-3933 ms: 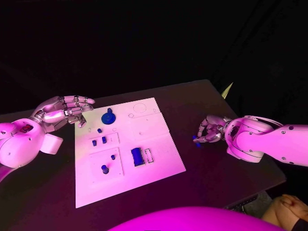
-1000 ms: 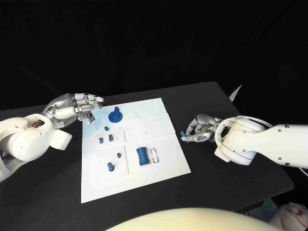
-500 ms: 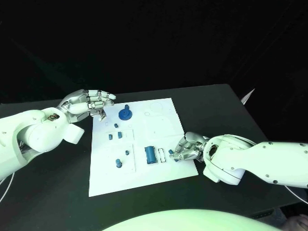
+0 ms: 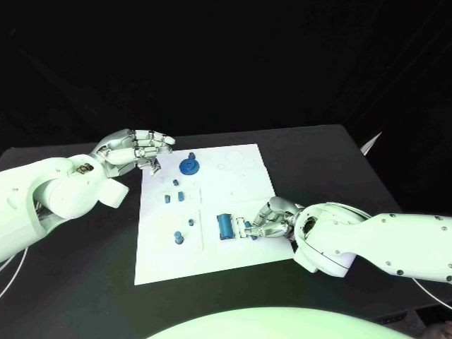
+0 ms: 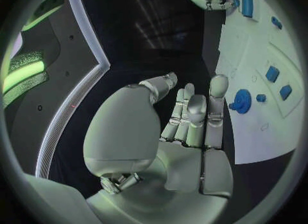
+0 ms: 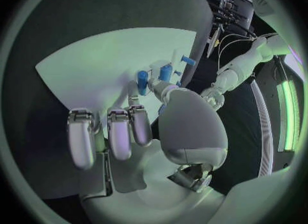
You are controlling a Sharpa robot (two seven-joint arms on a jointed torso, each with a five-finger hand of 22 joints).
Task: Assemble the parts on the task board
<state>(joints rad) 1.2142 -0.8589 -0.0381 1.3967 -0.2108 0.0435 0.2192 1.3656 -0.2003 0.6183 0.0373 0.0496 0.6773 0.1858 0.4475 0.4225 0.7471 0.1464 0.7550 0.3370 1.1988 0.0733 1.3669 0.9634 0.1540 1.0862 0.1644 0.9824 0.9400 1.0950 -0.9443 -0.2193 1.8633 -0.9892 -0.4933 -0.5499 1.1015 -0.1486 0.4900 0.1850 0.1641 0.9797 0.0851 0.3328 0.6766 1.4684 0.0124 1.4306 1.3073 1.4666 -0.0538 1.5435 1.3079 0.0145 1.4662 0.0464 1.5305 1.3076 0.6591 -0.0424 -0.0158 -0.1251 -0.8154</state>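
Right hand at board's near-right edge, small blue part pinched

Right hand holds a small blue plastic part between thumb and finger, over the white task board, just beside the empty outlined slot next to the upright blue block; slot's long axis runs front-to-back. Left hand hangs curled and empty off the far-left corner, well apart, above the black worktop.

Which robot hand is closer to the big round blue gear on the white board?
Left. The left robot hand hovers just beside the gear at the board's far end; the right robot hand is farther down, by the blue block.
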